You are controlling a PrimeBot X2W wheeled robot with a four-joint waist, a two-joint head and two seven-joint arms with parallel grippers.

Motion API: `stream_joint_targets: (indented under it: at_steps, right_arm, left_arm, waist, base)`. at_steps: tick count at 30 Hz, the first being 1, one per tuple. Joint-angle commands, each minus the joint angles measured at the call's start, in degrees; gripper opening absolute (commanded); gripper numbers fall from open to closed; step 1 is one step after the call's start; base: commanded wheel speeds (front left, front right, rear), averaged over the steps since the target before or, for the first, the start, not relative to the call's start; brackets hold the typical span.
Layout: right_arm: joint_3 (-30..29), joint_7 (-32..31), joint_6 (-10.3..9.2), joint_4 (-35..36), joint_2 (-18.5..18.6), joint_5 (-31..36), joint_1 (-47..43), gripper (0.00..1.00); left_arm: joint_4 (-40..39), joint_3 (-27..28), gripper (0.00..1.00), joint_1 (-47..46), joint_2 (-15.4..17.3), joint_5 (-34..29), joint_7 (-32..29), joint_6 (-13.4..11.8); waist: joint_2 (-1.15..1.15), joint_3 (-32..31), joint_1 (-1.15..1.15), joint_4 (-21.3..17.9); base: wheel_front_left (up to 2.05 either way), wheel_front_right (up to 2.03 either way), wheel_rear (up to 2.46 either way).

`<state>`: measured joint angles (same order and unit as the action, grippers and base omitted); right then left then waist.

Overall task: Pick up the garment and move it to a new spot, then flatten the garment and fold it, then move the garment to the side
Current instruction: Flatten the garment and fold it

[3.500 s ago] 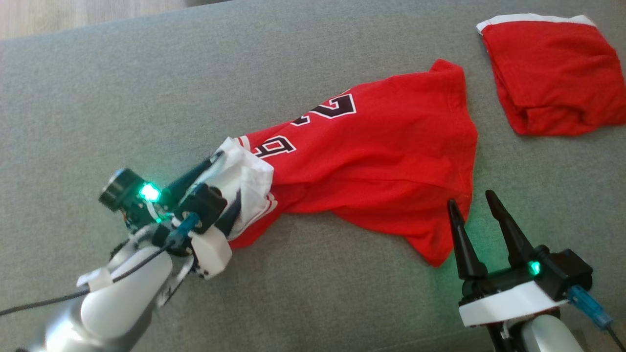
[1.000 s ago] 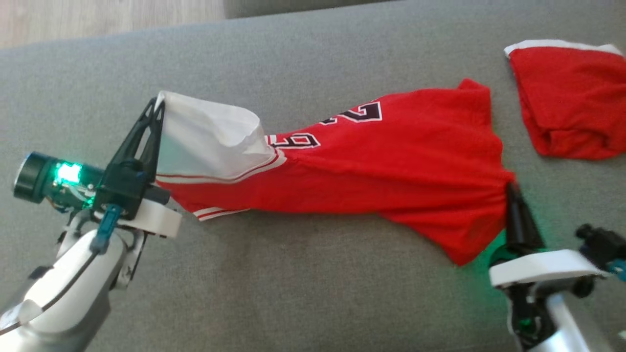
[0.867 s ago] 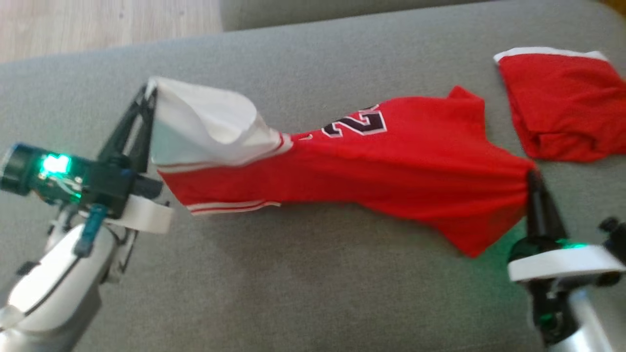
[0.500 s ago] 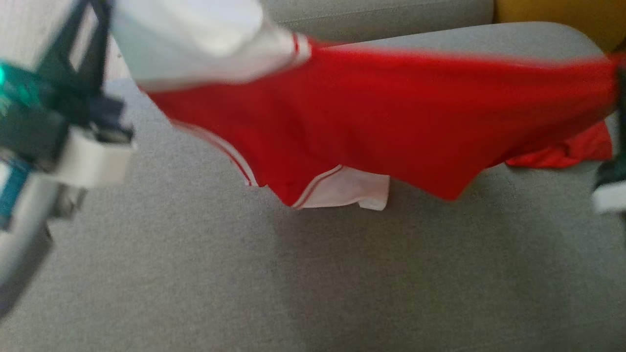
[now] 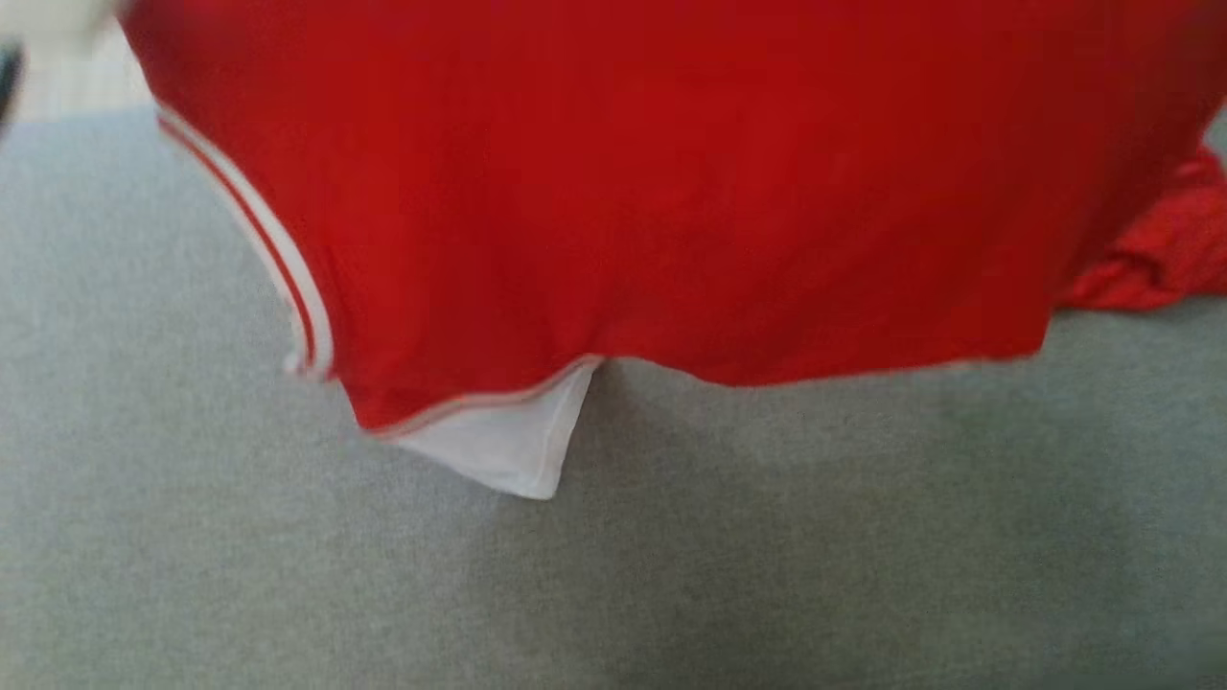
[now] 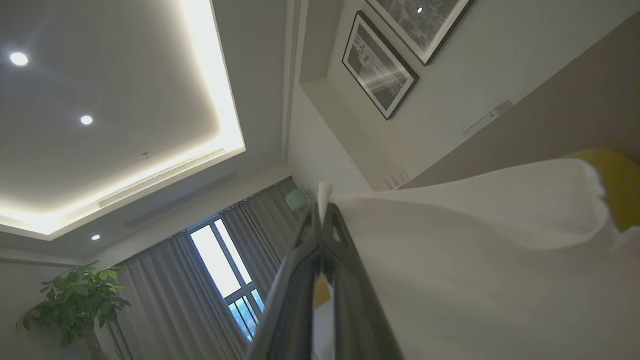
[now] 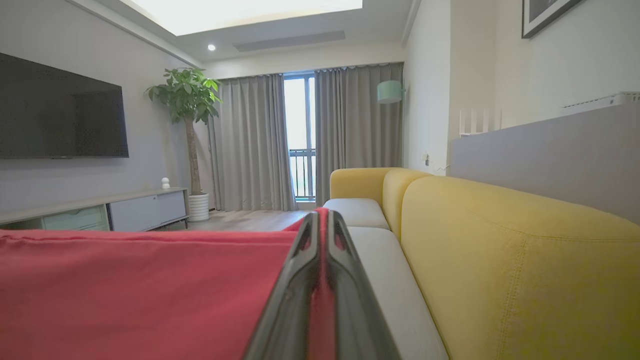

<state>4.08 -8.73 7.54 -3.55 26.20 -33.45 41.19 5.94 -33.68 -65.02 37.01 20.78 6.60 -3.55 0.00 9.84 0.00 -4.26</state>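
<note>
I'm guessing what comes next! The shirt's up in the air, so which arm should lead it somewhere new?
Probably left: the left gripper pinches the white end of the shirt, away from the other red cloth on the sofa; the right gripper pinches the red end beside it.

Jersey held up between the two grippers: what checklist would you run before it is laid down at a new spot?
1. Left gripper shut on the jersey by its white sleeve: ok.
2. Right gripper shut on the jersey's red cloth: ok.
3. Jersey hangs spread wide, not bunched: ok.
4. Lower white sleeve off the grey seat: cannot tell.
5. Seat in front of the jersey bare for landing: ok.
6. Second red garment apart from the jersey: cannot tell, the jersey's edge covers part of it.
</note>
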Motion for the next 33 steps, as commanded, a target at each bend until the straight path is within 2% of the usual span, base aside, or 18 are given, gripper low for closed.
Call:
stream_joint_targets:
  at_steps: [1,5,8,12,17,23,30,33]
  right_arm:
    - [1.69,0.57,-0.05,-1.24,0.24,0.26,4.91,0.0]
    - [5.28,3.8,-0.05,-9.4,-0.07,0.92,15.6,0.0]
    - [7.65,6.83,-0.05,-14.75,0.34,1.42,23.17,0.0]
    - [9.31,12.12,-0.05,-21.33,1.51,3.02,31.9,0.0]
    - [12.55,16.2,-0.05,-27.28,3.37,4.37,38.27,0.0]
    - [15.51,19.55,-0.05,-31.49,4.89,4.27,39.28,0.0]
    - [19.35,22.71,-0.05,-37.19,4.78,1.53,33.05,0.0]
    - [20.37,23.39,-0.05,-38.13,4.72,-0.37,28.26,0.0]
  left_arm:
    - [2.23,2.25,0.0,-6.26,1.38,-0.78,0.56,1.0]
    - [10.98,1.22,0.0,-15.6,-1.4,-3.21,2.37,3.05]
    - [16.95,1.48,0.0,-22.68,-3.65,-4.58,4.29,3.13]
    - [23.12,2.56,0.0,-31.36,-6.13,-6.74,7.3,1.75]
    - [26.67,2.99,0.0,-36.31,-8.15,-7.79,8.33,2.75]
    - [23.03,4.52,0.0,-32.23,-8.39,-7.0,8.38,4.53]
    - [14.77,5.41,0.0,-16.13,-7.61,-6.62,8.39,5.2]
    - [9.41,6.27,0.0,-7.01,-6.48,-6.73,8.39,4.34]
  waist:
    - [0.0,3.51,0.0,0.49]
    - [0.0,9.22,0.0,1.39]
    - [0.0,12.99,0.0,2.03]
    - [0.0,16.35,0.0,2.82]
    - [0.0,18.86,0.0,4.02]
    - [0.0,21.55,0.0,5.39]
    - [0.0,21.36,0.0,6.76]
    - [0.0,18.9,0.0,6.74]
  base:
    - [0.0,0.0,0.0]
    - [0.0,0.0,0.0]
    - [0.0,0.0,0.0]
    - [0.0,0.0,0.0]
    - [0.0,0.0,0.0]
    - [0.0,0.0,0.0]
    - [0.0,0.0,0.0]
    - [0.0,0.0,0.0]
